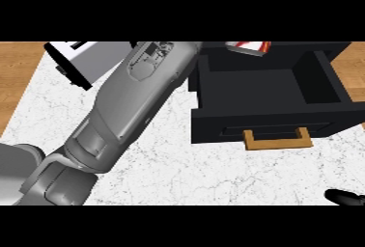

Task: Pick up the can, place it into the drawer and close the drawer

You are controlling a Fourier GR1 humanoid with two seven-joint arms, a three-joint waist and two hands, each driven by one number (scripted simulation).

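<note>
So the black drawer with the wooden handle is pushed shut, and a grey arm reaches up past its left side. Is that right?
Not quite. The head view shows the black drawer pulled open, not shut: you look down into its dark hollow. The rest holds: its wooden handle sits on the front, and the grey arm stretches up past the drawer's left side.

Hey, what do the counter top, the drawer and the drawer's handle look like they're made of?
Counter top: looks like white marble or stone, with fine grey veins. Drawer: matte black, possibly painted wood or metal; the look leaves it open. Handle: tan, probably wood, going by its flat brown colour.
</note>
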